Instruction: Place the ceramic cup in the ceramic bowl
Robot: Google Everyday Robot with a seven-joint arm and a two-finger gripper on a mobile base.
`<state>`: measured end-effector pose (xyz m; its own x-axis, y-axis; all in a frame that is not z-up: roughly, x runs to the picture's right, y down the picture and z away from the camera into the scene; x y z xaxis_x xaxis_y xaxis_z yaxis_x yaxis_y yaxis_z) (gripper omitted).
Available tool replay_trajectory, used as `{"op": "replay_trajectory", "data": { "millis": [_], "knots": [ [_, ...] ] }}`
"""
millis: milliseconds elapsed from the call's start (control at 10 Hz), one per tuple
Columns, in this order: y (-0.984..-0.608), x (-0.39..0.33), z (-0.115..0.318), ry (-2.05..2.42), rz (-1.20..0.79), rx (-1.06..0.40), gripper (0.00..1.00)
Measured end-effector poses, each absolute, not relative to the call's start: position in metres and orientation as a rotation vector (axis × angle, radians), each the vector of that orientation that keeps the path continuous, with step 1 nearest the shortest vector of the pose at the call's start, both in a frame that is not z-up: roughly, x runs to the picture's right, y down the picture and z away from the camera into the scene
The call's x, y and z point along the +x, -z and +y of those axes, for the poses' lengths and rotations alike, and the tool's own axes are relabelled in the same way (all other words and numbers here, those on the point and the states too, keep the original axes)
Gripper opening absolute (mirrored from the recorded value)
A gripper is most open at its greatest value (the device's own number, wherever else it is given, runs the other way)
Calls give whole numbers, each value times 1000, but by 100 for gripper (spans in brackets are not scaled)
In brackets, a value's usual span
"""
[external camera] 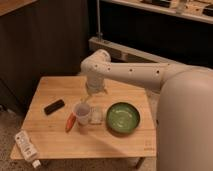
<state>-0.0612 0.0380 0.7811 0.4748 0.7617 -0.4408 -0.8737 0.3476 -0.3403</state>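
The ceramic cup (82,113) is small, pale and round, and stands upright on the wooden table (55,137), left of centre. The ceramic bowl (123,118) is green, round and shallow, and sits to the cup's right with a pale rectangular block (96,116) between them. My gripper (94,98) hangs from the white arm just above and behind the cup and the block. The bowl holds nothing.
An orange carrot-like item (70,122) lies against the cup's left side. A black flat object (54,106) lies further left. A white labelled bottle (27,147) lies at the table's front left corner. Dark cabinets stand behind the table.
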Motion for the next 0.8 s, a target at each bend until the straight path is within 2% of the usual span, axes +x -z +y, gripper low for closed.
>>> {"op": "replay_trajectory", "data": {
  "millis": [800],
  "knots": [
    [-792, -60, 56, -1084, 260, -593, 80]
  ]
}}
